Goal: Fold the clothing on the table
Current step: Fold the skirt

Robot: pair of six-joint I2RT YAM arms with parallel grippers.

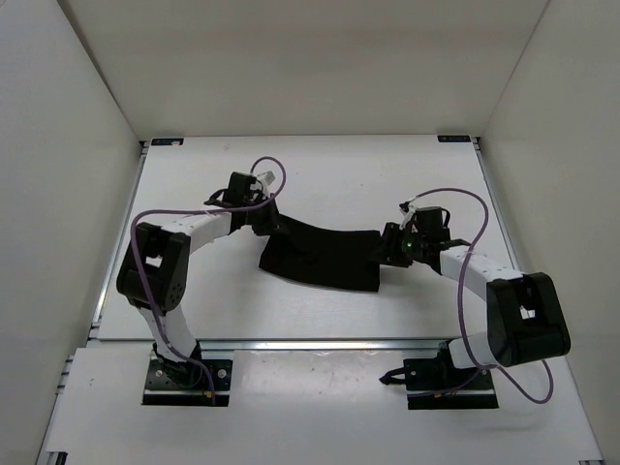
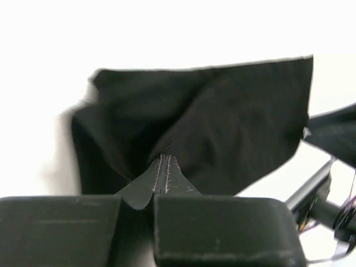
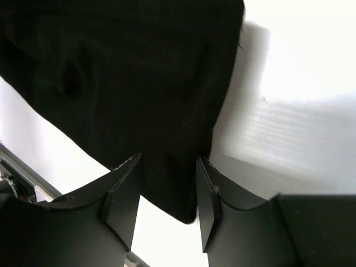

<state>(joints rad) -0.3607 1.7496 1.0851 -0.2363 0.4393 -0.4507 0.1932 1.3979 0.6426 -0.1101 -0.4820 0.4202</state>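
Clothing (image 1: 325,254) is mid-table (image 1: 320,170), a wrinkled black band strung between the two arms, a bit nearer the front rail (image 1: 320,342) than the back edge.

Left gripper (image 2: 161,169): fingers pressed together, pinching a puckered fold of the fabric right at the tips. The cloth fans out from the pinch (its far edge reads as a straight line against the white). In the top view this is the band's left end.

Right gripper (image 3: 167,186): fingers spread, with the cloth's right end lying in the gap between them. A corner hangs just past the tips. Can't tell whether the pads touch the fabric. Bare white table shows directly beside the cloth's right edge.
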